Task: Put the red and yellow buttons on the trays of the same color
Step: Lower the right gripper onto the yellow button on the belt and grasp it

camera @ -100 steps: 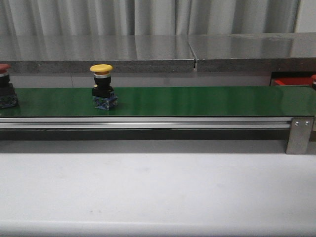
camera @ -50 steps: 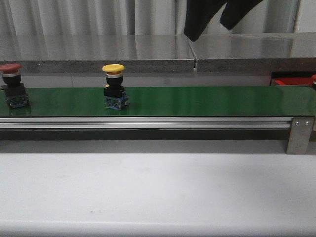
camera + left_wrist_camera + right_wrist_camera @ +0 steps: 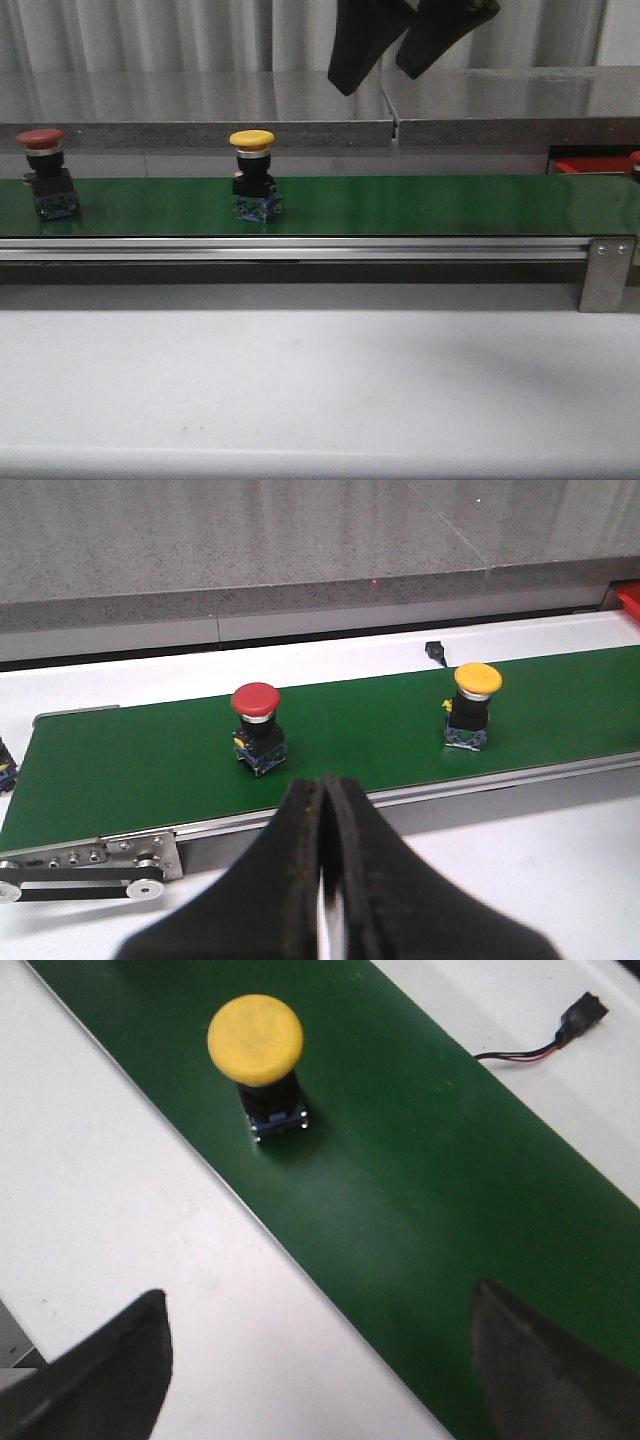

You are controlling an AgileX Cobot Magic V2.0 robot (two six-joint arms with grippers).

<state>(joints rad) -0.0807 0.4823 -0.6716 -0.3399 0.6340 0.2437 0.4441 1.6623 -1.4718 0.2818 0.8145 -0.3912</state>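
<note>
Yellow button (image 3: 253, 178) stands upright on the green belt (image 3: 420, 204), at 7 o'clock below the wide-open right hand (image 3: 400, 45); a mistimed descent risks toppling it, while the left hand (image 3: 322, 810) is closed empty.

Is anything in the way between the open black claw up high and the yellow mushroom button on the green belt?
Nothing visible blocks it. The right gripper hangs open above the green conveyor belt, and only bare belt and air lie between it and the yellow mushroom-capped push button.
</note>
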